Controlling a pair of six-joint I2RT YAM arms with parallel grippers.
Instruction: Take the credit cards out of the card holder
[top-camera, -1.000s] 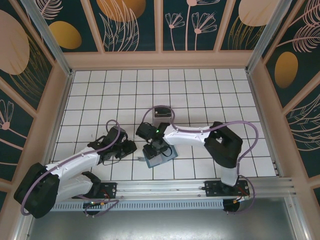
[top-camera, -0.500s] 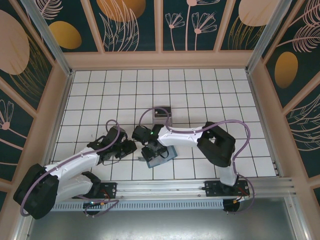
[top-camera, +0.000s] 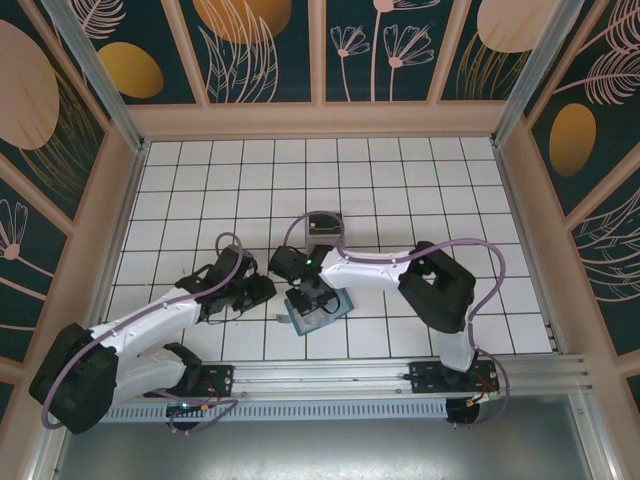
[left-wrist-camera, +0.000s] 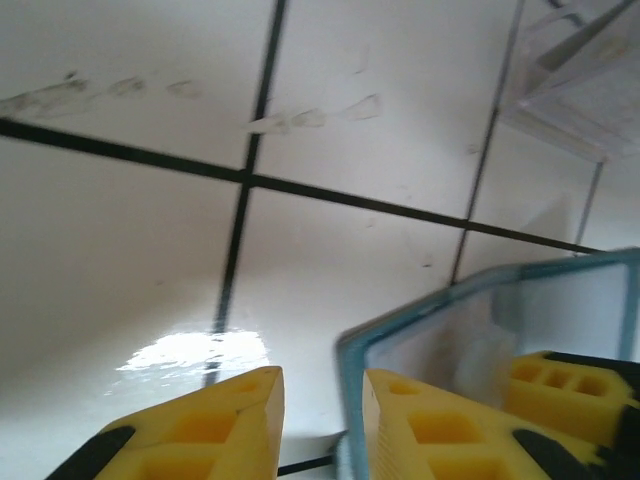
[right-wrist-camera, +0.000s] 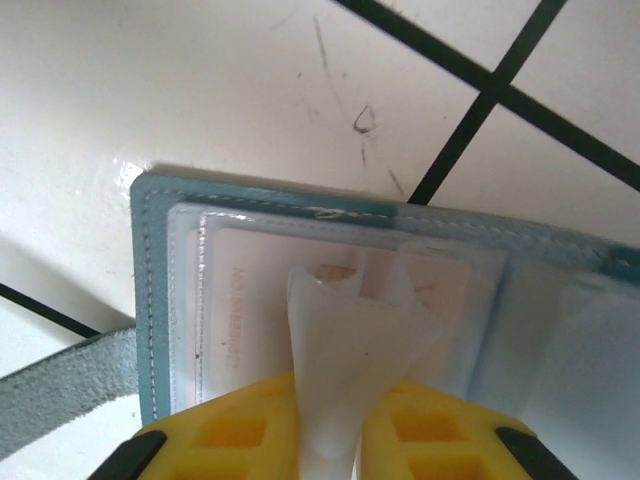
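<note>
We find the right gripper (right-wrist-camera: 328, 425) at the lower edge, its two yellow fingers (right-wrist-camera: 225, 435) pressed onto a translucent white plastic flap (right-wrist-camera: 350, 330) that rises between them. Behind it lies the open teal-blue soft card holder (right-wrist-camera: 150, 300) — a pale pinkish rectangular card (right-wrist-camera: 245, 300) with printed lettering sits under its clear pocket. The holder rests flat on white tile (right-wrist-camera: 150, 80) crossed by black grout lines (right-wrist-camera: 440, 57). A grey textured strap (right-wrist-camera: 60, 385) lies at its lower left.
</note>
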